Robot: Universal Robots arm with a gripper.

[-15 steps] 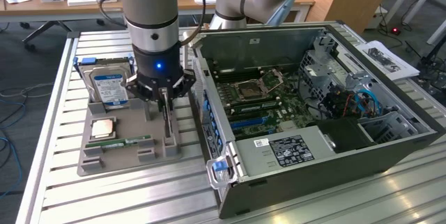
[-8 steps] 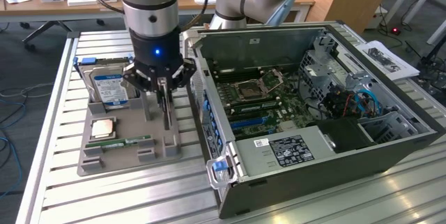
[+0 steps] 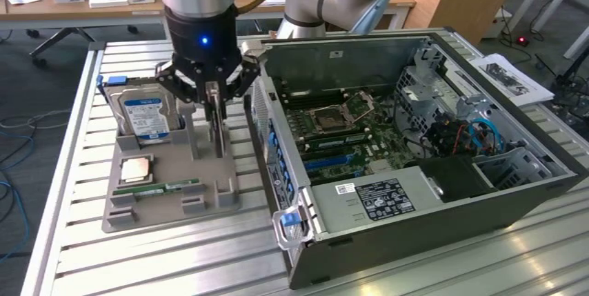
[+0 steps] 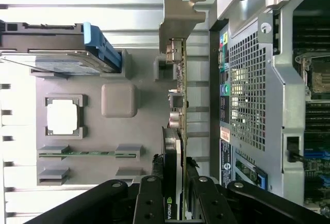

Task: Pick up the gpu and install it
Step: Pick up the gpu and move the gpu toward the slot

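The gpu (image 3: 219,137) is a thin dark card held on edge above the grey parts holder (image 3: 170,208), just beside the open computer case (image 3: 368,203). My gripper (image 3: 215,103) holds it from above, its fingers pressed against both faces of the card's upper edge. In the wrist view the gpu (image 4: 178,79) runs edge-on away from my gripper (image 4: 174,185), with its metal end bracket (image 4: 180,15) at the far end. Black fingers (image 4: 149,198) clamp the card's black cooler section. The card's lower edge no longer rests in the holder.
The holder carries a silver hard drive (image 3: 147,116) with a blue-white label, a square processor (image 3: 136,168) and a green memory stick (image 3: 170,188). The case lies open with its motherboard (image 3: 341,130) exposed. All of it sits on a slatted metal table (image 3: 184,261).
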